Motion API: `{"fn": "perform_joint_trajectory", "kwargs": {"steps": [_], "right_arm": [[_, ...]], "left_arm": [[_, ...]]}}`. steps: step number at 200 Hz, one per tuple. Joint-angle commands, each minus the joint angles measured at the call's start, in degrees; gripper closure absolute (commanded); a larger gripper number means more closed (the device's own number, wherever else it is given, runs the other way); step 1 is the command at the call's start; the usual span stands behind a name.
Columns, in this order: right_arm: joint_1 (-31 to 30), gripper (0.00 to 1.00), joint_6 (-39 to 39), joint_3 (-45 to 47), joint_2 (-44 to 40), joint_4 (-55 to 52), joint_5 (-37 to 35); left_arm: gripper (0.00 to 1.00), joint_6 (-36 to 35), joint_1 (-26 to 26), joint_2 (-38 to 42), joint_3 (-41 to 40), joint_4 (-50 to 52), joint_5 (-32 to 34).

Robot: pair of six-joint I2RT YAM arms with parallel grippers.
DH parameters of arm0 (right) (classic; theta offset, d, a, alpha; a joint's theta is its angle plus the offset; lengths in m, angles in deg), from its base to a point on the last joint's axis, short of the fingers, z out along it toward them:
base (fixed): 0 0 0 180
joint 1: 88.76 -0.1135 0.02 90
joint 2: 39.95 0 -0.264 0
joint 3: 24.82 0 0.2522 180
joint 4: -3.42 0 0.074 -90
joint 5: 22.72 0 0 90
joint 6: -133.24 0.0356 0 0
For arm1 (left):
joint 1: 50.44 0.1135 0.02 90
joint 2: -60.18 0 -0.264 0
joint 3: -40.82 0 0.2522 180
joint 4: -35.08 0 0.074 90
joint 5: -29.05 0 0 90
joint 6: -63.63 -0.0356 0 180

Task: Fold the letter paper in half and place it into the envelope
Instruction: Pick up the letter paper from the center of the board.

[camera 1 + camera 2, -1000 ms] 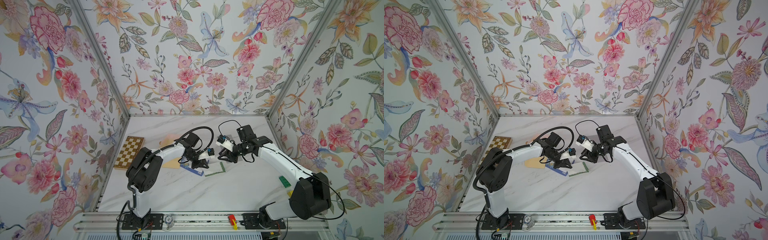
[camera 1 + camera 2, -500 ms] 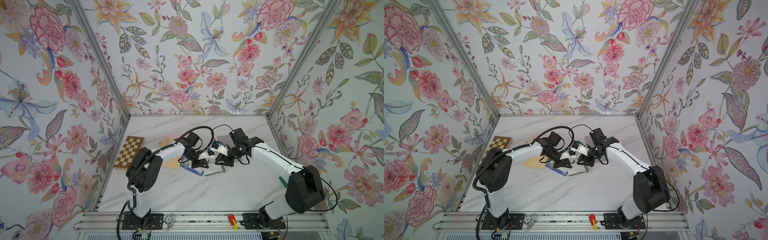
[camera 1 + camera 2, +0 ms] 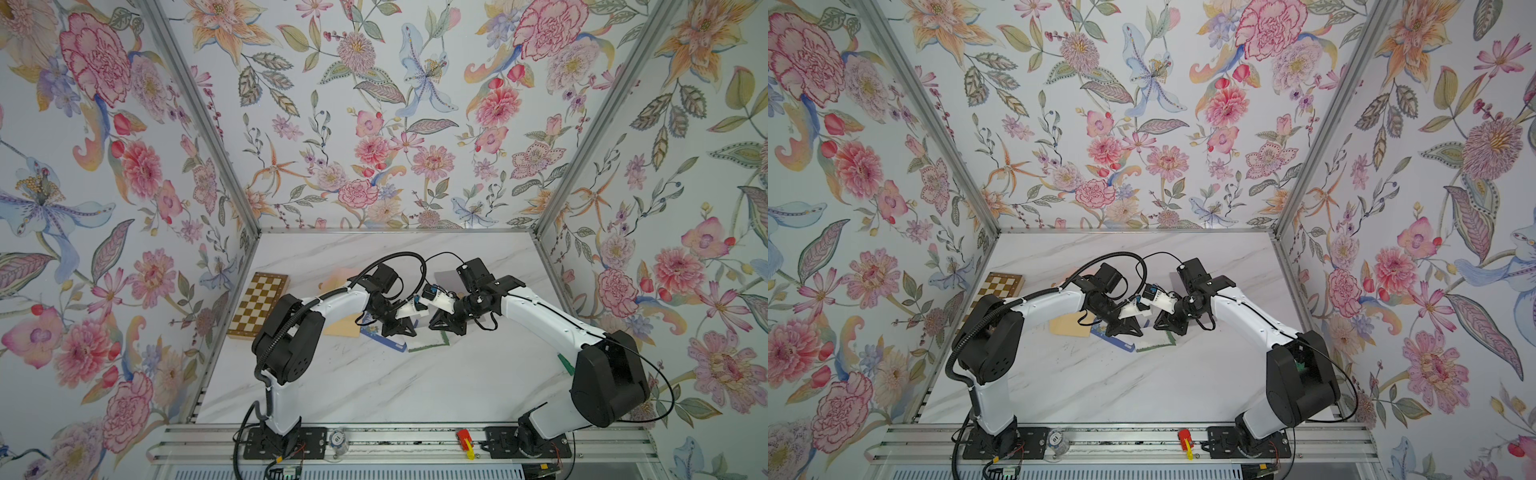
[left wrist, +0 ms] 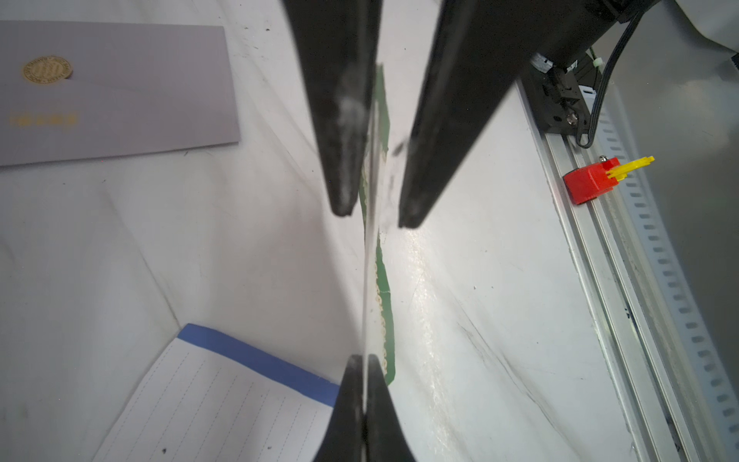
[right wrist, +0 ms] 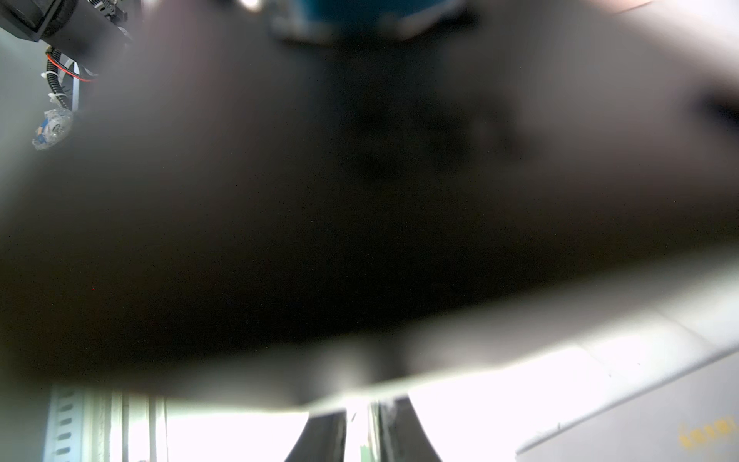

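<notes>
The letter paper (image 4: pixel 384 288), white with a green patterned border, stands nearly edge-on in the left wrist view. It also shows in both top views (image 3: pixel 428 343) (image 3: pixel 1155 343). My left gripper (image 4: pixel 364 360) (image 3: pixel 401 330) is shut on one end of it. My right gripper (image 4: pixel 374 218) (image 3: pixel 442 328) faces the left one and straddles the same sheet. Its fingers (image 4: pixel 344 160) stand a little apart, with a gap beside the paper. Most of the right wrist view is blocked by a dark blur, and only the right gripper (image 5: pixel 362 440), a sliver of paper and some things at the edges show. A grey envelope (image 4: pixel 112 88) with a gold seal lies flat nearby.
A lined sheet with a blue border (image 4: pixel 224 400) (image 3: pixel 384 336) lies under the left gripper, beside a tan flat sheet (image 3: pixel 340 328). A chessboard (image 3: pixel 259 305) lies at the left wall. A red and yellow block (image 4: pixel 590 182) (image 3: pixel 464 438) sits on the front rail.
My right gripper has come down beside the left gripper, and its jaws have narrowed around the letter paper. The left gripper has stayed shut and in place.
</notes>
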Motion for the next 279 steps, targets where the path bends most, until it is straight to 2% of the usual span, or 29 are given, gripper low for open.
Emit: {"fn": "perform_joint_trajectory", "kwargs": {"steps": [1,43,86,115,123,140,184,228,279], "right_arm": [[-0.25,0.81,0.88,2.18,-0.91,1.4,-0.33],[2.23,0.69,3.98,5.96,-6.67,7.89,4.53],[7.35,0.63,8.24,7.52,-12.42,12.04,12.14],[10.75,0.6,11.21,7.88,-14.33,14.96,17.33],[11.51,0.55,11.94,8.06,-14.65,15.95,19.1],[12.98,0.5,13.34,8.41,-14.67,18.04,23.61],[13.81,0.47,19.14,10.91,-13.93,28.21,28.25],[13.74,0.45,28.15,13.73,-11.78,42.84,31.9],[11.06,0.43,32.14,13.72,-9.92,49.95,33.42]], "left_arm": [[1.0,-0.47,0.45,2.65,-0.21,-1.03,-1.42],[1.0,4.14,1.68,8.01,-5.78,-10.41,-1.58],[1.0,10.73,4.17,13.85,-11.48,-21.51,-5.0],[1.0,19.25,5.39,18.9,-17.26,-34.18,-6.88],[1.0,21.48,5.85,19.51,-18.53,-37.35,-7.93],[1.0,27.44,6.91,22.38,-21.49,-45.85,-11.16],[1.0,48.21,7.59,22.81,-29.28,-76.11,-15.59],[1.0,66.78,7.81,19.05,-32.13,-102.67,-18.47],[1.0,69.41,7.95,16.83,-32.31,-106.89,-17.97]]}}
